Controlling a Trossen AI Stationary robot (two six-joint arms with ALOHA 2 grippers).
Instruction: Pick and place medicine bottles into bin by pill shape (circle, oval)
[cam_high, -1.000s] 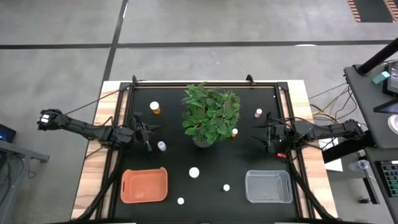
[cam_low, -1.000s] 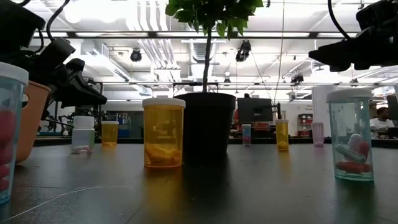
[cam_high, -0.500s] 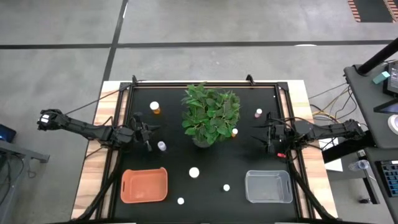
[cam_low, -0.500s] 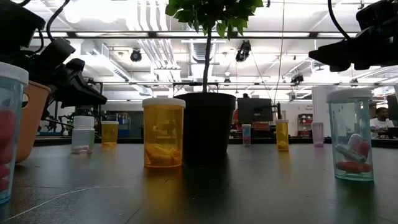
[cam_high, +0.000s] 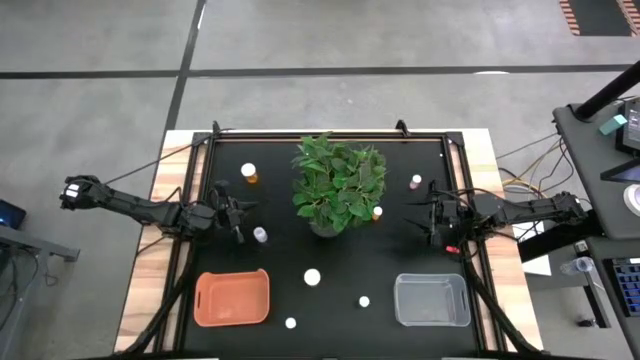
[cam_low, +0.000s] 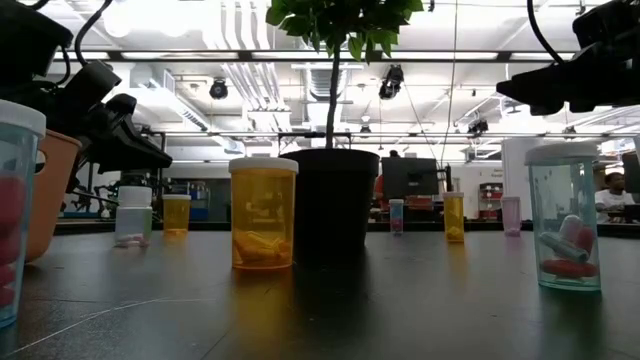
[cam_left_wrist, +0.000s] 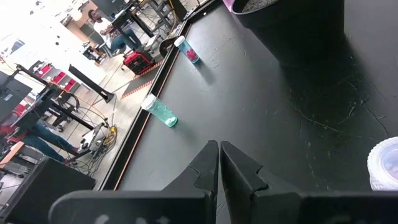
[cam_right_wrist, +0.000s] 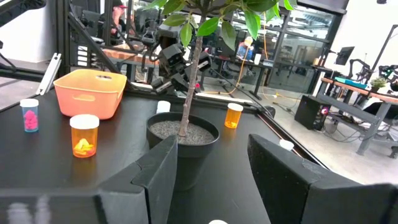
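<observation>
Small pill bottles stand upright on the black table: an orange one (cam_high: 249, 173) at the far left, a pale one (cam_high: 260, 235) beside my left gripper, a pinkish one (cam_high: 416, 181), an orange one (cam_high: 377, 212) by the plant, and three white-capped ones (cam_high: 312, 277) near the front. The orange bin (cam_high: 232, 298) and the clear bin (cam_high: 432, 300) sit at the near edge. My left gripper (cam_high: 237, 212) is shut and empty above the table (cam_left_wrist: 217, 167). My right gripper (cam_high: 428, 220) is open and empty (cam_right_wrist: 211, 168).
A leafy potted plant (cam_high: 338, 185) stands at the table's middle between the two arms. In the low view an orange bottle (cam_low: 263, 212) and a clear one with pills (cam_low: 565, 230) stand near the camera. There are three white-capped bottles between the two bins.
</observation>
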